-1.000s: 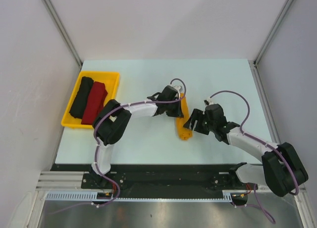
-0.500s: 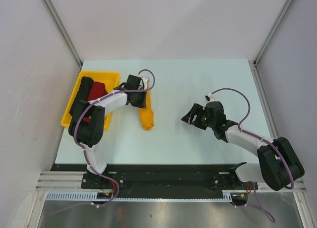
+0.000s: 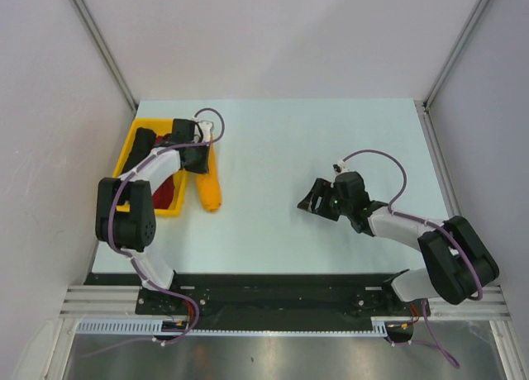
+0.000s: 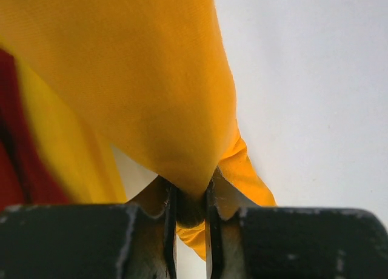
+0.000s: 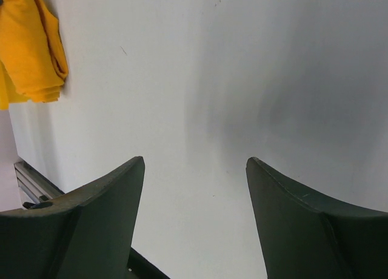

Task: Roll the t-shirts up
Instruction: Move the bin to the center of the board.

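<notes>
I have swung the left end effector (image 3: 197, 153), clamped on the rolled mustard t-shirt (image 3: 209, 186), across the bench (image 3: 331, 132) to the yellow tray (image 3: 161, 121). The roll trails beneath it, near deposit. The right end effector (image 3: 314, 200) stands apart, empty.

Mustard-orange t-shirt (image 3: 210, 188), dark red t-shirt (image 3: 169, 192), yellow tray (image 3: 151, 123)

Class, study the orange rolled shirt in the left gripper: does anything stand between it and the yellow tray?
Nothing visible does. The orange roll, pinched in the left gripper, sits just right of the yellow tray. Inside, the dark red roll lies nearest that side, with the black roll beyond it.
</notes>
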Tool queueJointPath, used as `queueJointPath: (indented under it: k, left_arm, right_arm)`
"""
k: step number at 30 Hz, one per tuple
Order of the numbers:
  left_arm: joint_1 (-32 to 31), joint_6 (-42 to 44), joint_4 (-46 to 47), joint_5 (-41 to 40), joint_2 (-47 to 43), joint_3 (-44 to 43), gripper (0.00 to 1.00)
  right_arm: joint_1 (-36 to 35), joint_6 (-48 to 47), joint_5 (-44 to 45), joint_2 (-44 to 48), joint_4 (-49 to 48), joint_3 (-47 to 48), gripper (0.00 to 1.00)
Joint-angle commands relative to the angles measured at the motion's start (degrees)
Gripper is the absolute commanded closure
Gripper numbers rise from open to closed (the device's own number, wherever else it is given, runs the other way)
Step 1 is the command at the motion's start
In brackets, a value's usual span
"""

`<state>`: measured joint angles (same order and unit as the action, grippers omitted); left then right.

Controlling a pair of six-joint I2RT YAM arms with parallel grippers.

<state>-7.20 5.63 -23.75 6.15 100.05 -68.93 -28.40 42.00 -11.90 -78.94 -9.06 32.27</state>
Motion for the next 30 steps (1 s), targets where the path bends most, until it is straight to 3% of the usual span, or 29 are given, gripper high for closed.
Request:
queueJointPath:
  k: [1,16,30]
  left_arm:
    - [2.6,4.1,-2.2,1.1,-5.1,-1.5,1.0]
    - [6.6,16.1,-10.7,-6.8,-11.9,-8.0,1.0]
    - [10.5,18.2,-11.0,-7.4,-3.1,-12.4,1.0]
  right_arm:
    - [-0.6,-0.2,-0.9,-1.5,-3.5,2.1,0.27]
    - [-3.7,-0.7,-3.3,-2.8,-3.2,1.6,0.29]
    - [-5.7,-1.8,-5.8,-7.9,-5.6,1.6,0.3]
